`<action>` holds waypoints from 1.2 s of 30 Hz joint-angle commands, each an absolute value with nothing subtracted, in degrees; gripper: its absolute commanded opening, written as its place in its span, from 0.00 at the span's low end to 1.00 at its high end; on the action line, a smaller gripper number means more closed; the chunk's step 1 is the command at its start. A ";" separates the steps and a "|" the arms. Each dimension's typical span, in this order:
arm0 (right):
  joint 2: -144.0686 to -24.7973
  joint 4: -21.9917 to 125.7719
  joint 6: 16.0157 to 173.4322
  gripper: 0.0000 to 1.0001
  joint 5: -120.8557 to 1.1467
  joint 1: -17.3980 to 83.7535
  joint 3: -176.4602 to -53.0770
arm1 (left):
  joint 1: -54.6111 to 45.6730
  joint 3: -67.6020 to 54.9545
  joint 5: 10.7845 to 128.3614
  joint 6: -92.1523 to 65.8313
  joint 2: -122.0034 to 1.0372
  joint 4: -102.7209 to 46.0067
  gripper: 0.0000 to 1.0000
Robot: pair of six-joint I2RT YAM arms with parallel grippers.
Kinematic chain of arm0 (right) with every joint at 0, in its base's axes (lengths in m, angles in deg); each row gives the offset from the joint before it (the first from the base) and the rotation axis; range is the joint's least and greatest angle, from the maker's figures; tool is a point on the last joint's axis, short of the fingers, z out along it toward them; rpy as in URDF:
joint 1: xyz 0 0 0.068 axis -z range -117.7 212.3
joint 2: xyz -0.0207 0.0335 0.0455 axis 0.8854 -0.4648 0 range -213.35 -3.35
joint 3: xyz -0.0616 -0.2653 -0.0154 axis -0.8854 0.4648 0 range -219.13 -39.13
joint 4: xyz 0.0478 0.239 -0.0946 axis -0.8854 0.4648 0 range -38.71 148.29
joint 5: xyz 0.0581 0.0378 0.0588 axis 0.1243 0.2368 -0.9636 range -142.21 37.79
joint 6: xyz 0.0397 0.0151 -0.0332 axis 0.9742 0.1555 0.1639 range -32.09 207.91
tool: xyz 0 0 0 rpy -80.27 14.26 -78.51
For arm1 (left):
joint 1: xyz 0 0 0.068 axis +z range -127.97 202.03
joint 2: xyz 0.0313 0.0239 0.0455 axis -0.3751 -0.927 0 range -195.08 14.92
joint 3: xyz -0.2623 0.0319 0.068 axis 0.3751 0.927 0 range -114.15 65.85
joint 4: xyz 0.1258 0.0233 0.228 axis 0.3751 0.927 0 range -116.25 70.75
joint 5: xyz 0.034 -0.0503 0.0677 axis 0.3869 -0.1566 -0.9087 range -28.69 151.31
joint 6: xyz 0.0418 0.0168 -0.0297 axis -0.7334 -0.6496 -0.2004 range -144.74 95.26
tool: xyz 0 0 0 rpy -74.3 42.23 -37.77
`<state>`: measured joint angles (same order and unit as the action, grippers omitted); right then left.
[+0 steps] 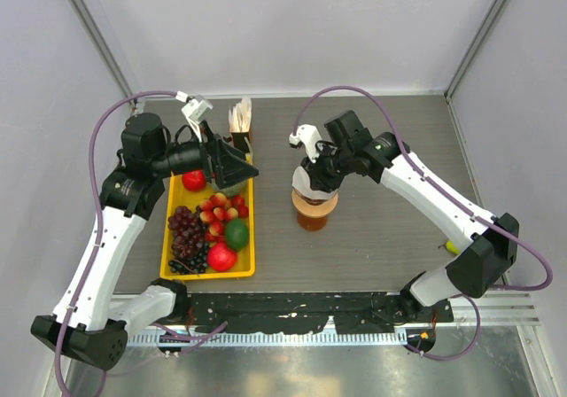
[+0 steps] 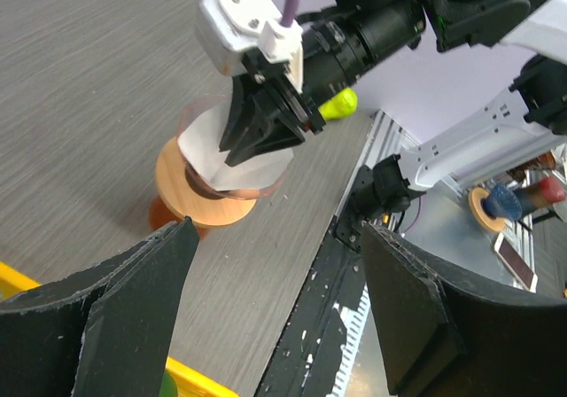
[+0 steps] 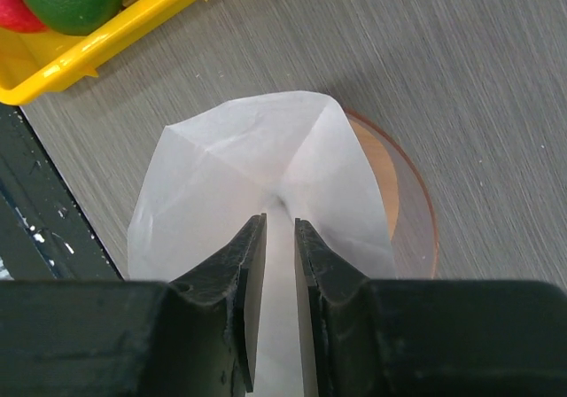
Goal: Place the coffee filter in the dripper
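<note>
coffee filter (image 3: 257,175): thin creased white paper cone
dripper (image 3: 390,193): round tan ring, under it
right hand (image 3: 279,229): slightly open, inside the coffee filter
left hand (image 2: 279,233): spread wide, empty
desk (image 3: 487,78): grey woodgrain

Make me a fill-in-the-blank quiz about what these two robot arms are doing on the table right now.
1. The coffee filter, sitting in the dripper under the right gripper, is ___ paper.
2. The left gripper holds nothing, and its jaws stand ___.
3. The fruit lies in a tray coloured ___.

Missing words: white; open; yellow.
</note>
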<state>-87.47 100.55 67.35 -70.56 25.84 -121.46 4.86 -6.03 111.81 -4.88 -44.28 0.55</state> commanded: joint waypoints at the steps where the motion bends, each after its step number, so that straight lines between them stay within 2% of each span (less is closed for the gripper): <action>1: -88.08 99.02 66.64 0.25 -67.60 24.95 -122.10 | 8.57 -9.47 110.80 -2.42 -43.96 -0.68 0.84; 9: -90.89 99.46 66.11 0.25 -67.77 24.34 -121.93 | 12.54 -10.71 111.15 -0.92 -43.70 -0.06 0.85; 36: -95.11 99.99 65.32 0.25 -68.82 24.34 -119.99 | 12.89 -7.98 110.71 -0.66 -42.38 -0.15 0.86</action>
<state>-94.51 100.59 65.69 -68.55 24.52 -120.26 12.47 -8.33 110.76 -1.12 -43.51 0.77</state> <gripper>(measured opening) 0.251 0.854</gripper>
